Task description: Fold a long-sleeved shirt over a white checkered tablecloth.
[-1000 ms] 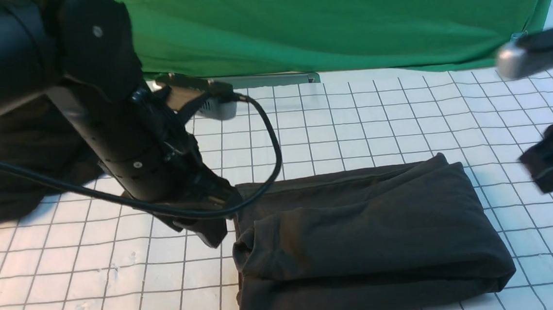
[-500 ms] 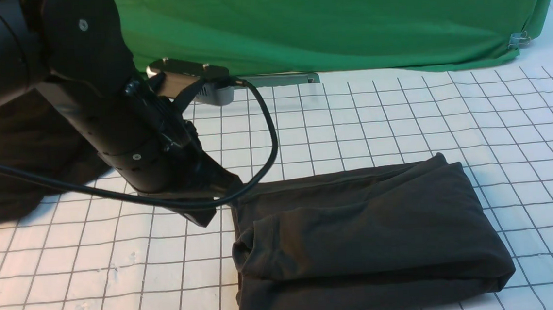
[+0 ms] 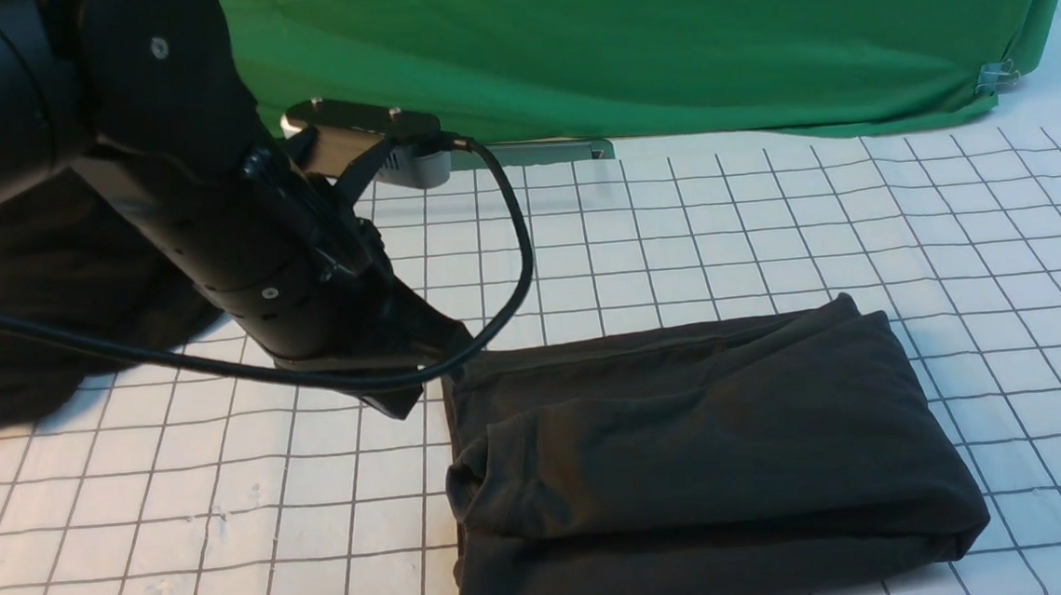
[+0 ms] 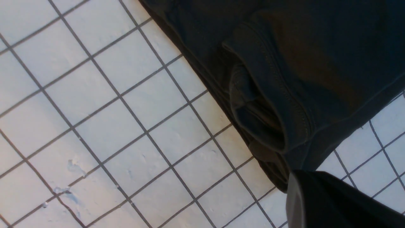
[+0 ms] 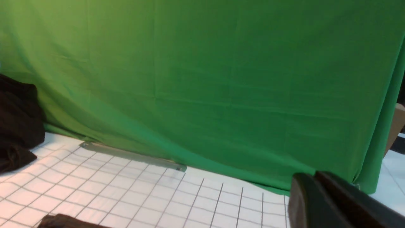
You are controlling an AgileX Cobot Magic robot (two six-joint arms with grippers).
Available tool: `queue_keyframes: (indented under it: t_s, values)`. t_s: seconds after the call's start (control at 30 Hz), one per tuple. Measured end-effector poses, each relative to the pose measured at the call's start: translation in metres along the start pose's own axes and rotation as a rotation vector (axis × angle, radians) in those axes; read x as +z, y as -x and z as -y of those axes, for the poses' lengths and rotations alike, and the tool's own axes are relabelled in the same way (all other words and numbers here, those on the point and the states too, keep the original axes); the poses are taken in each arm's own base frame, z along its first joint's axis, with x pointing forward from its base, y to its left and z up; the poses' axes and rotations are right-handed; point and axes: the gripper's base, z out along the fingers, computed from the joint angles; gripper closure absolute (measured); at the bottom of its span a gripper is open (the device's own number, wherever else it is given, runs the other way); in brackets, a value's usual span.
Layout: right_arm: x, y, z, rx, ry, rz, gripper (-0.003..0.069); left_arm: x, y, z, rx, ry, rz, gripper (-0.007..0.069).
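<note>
We see the shirt as soft, matte charcoal cotton, folded into a thick rectangle with rolled hems, lower centre-right on the smooth gridded tablecloth. Left gripper sits at its left edge; right gripper looks closed, empty. The left's fingers are closed.

The folded long-sleeved shirt lies on the white checkered tablecloth, right of my left pincer; another garment sits far left, the backdrop cloth behind.
</note>
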Motion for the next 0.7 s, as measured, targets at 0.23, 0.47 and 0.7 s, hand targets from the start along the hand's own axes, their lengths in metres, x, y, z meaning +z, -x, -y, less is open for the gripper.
queue_keyframes:
  t_s: [0.23, 0.47, 0.7]
  values:
    - [0.0002, -0.0002, 0.0001, 0.000, -0.001, 0.009, 0.0626, -0.0001, -0.0003, -0.0043, 0.035, 0.044, -0.004, 0.0624]
    - [0.0004, -0.0005, 0.0001, 0.000, -0.001, 0.008, 0.0610, -0.0001, 0.0005, -0.0042, 0.036, 0.044, 0.005, 0.0623]
    - [0.0002, -0.0024, -0.0001, 0.000, 0.001, -0.009, 0.0592, -0.0001, 0.0011, 0.0022, -0.002, -0.027, 0.012, 0.0623]
